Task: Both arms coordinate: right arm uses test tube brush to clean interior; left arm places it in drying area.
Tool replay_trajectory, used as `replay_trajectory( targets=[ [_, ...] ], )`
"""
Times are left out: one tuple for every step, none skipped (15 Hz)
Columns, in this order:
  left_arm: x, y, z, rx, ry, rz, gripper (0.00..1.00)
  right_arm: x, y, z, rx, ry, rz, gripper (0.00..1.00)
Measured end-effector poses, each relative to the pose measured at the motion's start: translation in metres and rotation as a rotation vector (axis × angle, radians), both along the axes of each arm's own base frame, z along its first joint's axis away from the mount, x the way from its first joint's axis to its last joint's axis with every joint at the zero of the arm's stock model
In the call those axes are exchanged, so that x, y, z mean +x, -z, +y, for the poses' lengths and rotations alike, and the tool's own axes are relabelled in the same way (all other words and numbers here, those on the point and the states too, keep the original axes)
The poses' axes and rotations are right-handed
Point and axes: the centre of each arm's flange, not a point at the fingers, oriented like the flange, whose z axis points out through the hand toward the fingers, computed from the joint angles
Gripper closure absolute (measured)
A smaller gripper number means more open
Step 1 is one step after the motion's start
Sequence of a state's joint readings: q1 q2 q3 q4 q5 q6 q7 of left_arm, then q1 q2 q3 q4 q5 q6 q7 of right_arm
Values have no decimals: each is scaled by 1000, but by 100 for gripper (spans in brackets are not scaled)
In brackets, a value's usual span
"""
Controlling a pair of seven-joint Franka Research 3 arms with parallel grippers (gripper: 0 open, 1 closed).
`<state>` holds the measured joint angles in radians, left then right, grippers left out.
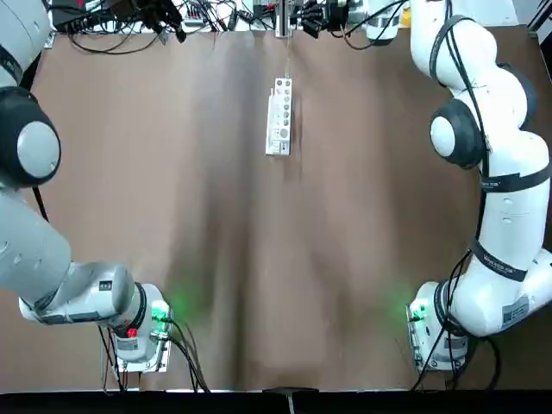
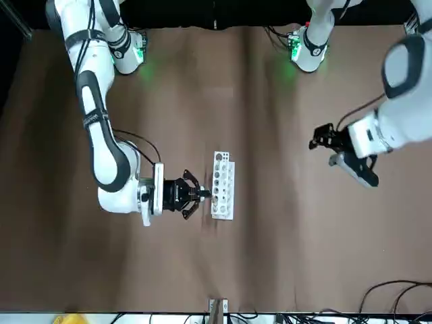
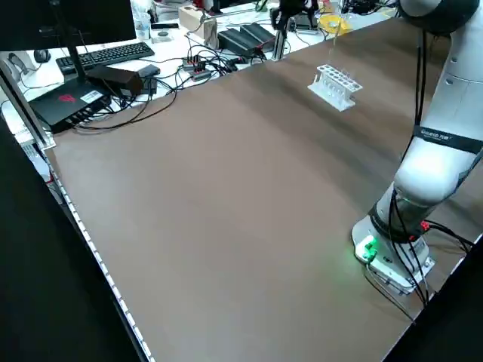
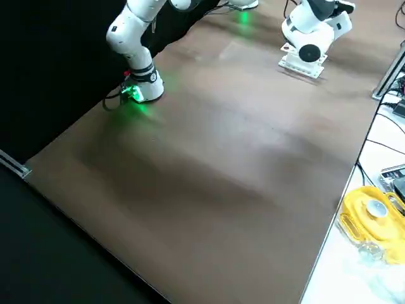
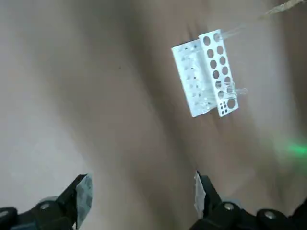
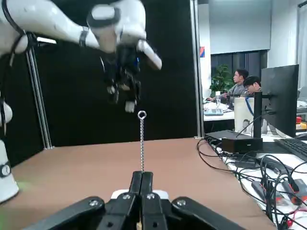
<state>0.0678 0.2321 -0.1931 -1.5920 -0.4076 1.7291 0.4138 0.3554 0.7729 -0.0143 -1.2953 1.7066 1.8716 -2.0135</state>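
The drying area, a white rack (image 1: pixel 279 121) with rows of round holes, stands toward the far middle of the table (image 2: pixel 223 189). My right gripper (image 2: pixel 202 194) lies level well clear of it. Its fingers are shut on the test tube brush (image 6: pixel 141 139), whose thin stem rises from the shut fingertips (image 6: pixel 142 178) to a small loop. My left gripper (image 2: pixel 316 142) hangs raised off to the rack's left, open and holding nothing. Its wrist view looks down on the rack (image 5: pixel 206 76) between spread fingers, with a straw-coloured stick (image 5: pixel 283 7) past the rack's end. Faint clear glass shows at the rack's holes.
Cables (image 1: pixel 129 21) crowd the table's far edge. A keyboard (image 3: pixel 113 53) and boxes fill the desk beyond. A yellow object (image 4: pixel 373 215) lies off the table's edge. Both arm bases (image 1: pixel 138 332) (image 1: pixel 440 332) stand at the near corners. People (image 6: pixel 242 84) sit at a distant desk.
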Motion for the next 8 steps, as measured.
replay_trajectory(
  targets=[
    [4,8,5,-37,19,0,0,1,-4,-4,3,-1,15,98],
    [6,15,4,-81,36,1,0,3,-6,-9,3,1,25,98],
    [8,21,-1,-130,52,4,0,6,-7,-15,-4,7,27,98],
    [10,27,-8,-189,82,-3,0,9,-6,-24,-25,12,25,98],
    [12,33,-15,-257,129,-23,0,13,-3,-36,-58,18,37,98],
    [15,38,-22,-341,178,-57,0,17,2,-51,-100,26,61,98],
    [18,43,-27,-428,225,-102,0,20,7,-68,-146,30,92,98],
    [21,49,-31,-508,272,-153,0,23,13,-86,-190,26,123,98]
  ],
)
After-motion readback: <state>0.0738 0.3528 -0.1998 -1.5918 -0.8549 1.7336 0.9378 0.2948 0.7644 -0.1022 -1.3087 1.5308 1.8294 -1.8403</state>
